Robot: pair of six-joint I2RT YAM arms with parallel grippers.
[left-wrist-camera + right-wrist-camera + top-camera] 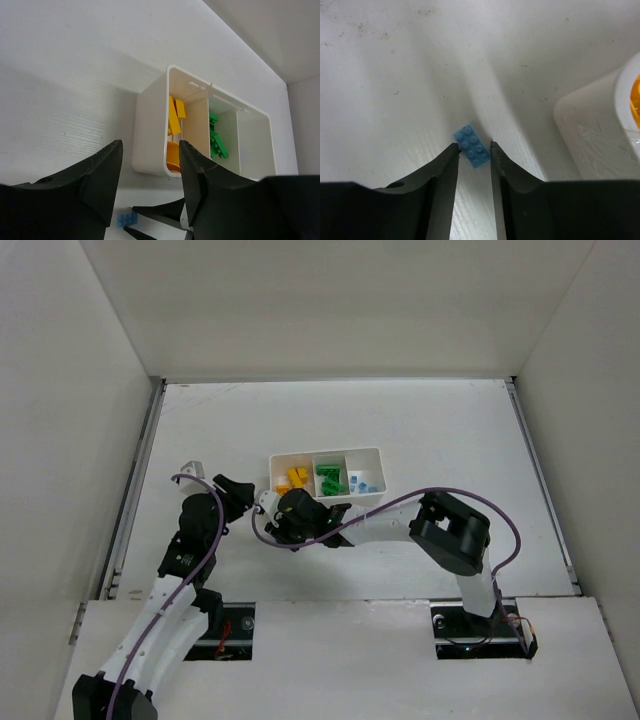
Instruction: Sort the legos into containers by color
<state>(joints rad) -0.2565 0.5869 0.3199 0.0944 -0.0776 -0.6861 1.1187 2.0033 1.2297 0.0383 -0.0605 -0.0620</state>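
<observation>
A light blue brick (471,145) lies flat and askew on the table, also in the left wrist view (127,219). My right gripper (473,146) is closing on it, not yet gripping it; it sits just off the tray's near left corner (268,506). The white tray (325,452) holds yellow bricks (293,478) in its left compartment, green bricks (328,480) in the middle and blue bricks (360,482) on the right. My left gripper (240,490) is open and empty, left of the tray, its jaws (150,145) framing the tray wall (150,135).
White walls enclose the table on the left, back and right. The tray's rounded corner (585,125) is close to the right of my right gripper. My two grippers are close together near the tray's left end.
</observation>
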